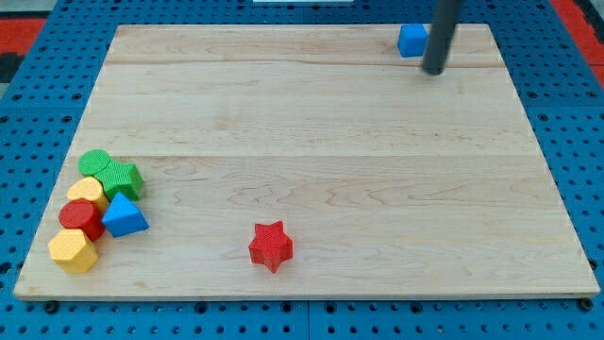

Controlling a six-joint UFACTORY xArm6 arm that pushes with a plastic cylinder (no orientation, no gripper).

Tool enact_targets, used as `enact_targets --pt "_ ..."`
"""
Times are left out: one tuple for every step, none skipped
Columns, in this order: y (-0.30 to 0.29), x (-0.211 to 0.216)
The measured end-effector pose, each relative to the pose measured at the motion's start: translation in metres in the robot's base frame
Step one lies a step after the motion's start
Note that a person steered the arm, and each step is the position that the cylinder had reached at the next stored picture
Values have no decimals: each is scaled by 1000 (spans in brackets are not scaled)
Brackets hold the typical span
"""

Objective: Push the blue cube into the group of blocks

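My tip [433,70] sits just right of the blue cube [411,40], upper right of the desk [302,113], ready to shove it toward the group [97,210] at lower left. No jaws here.

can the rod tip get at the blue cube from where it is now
Probably yes. My tip sits just to the view's right of the blue cube, slightly below it, with nothing between them. The group of blocks lies far off at the view's lower left, and only the red star and the blue cube stand elsewhere.
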State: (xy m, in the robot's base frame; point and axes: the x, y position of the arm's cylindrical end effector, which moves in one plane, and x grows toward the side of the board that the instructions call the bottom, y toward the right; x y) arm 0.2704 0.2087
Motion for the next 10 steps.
enact_targets --pt "27 -59" --pt "-24 -75" --pt "-96 -30" --pt "-124 6" --pt "-108 4" --pt "-107 25" --pt "-103 44" --pt "-69 46" --pt "-61 67" --pt "-63 90"
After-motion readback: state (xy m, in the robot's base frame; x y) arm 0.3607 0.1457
